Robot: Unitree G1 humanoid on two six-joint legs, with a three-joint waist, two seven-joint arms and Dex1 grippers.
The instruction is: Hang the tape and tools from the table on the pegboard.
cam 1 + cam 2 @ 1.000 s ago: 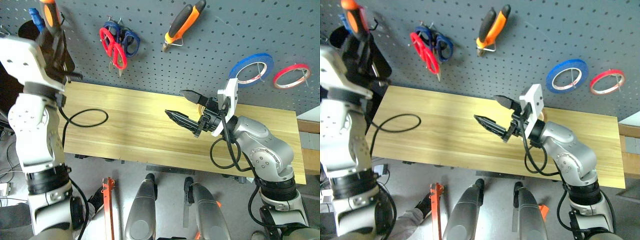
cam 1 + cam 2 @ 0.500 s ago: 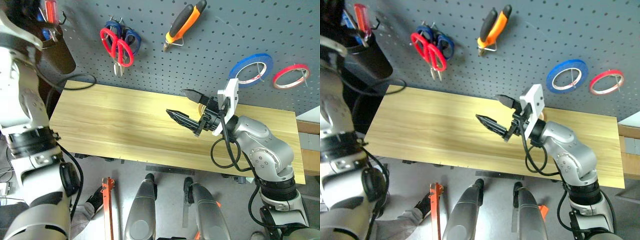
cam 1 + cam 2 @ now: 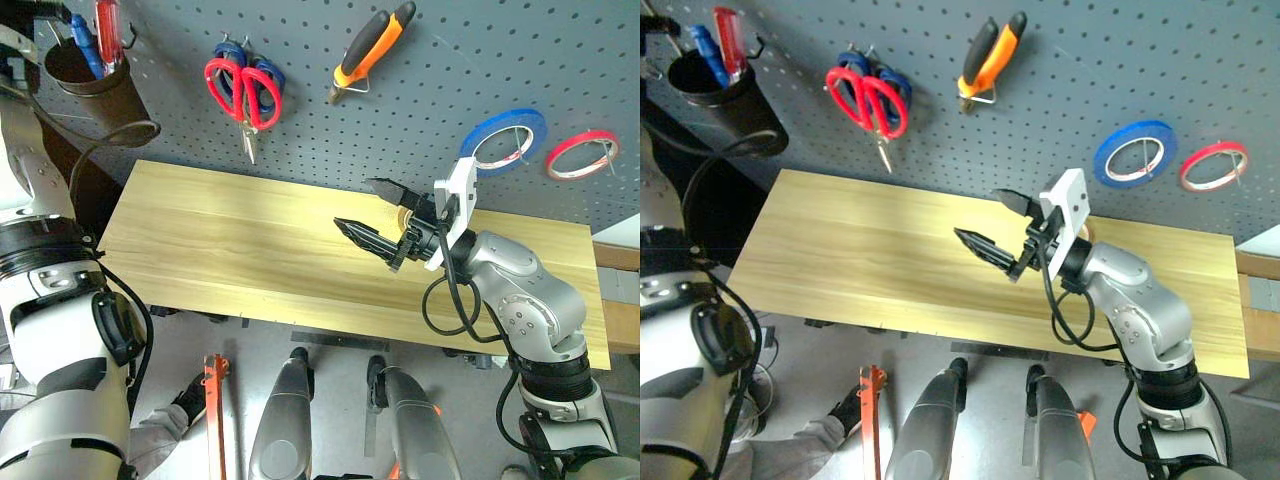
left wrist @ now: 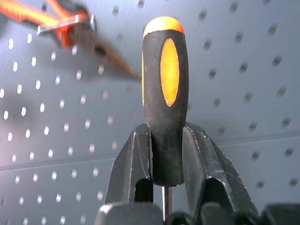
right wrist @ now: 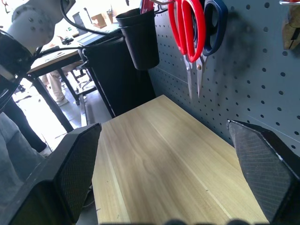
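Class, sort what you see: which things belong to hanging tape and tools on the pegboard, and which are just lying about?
Job in hand: blue tape, red scissors, pliers, pegboard, table, orange-and-black tool in left gripper.

Just about: red tape, blue scissors, black cup.

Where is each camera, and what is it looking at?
Left eye: on the head, looking down at the table and pegboard; both arms show.
Right eye: beside it, same scene.
Left wrist: looks along shut fingers gripping an orange-and-black handle, facing the pegboard.
Right wrist: looks between open fingers along the table.
Shared: the red-handled scissors show in the eye views and the right wrist view.
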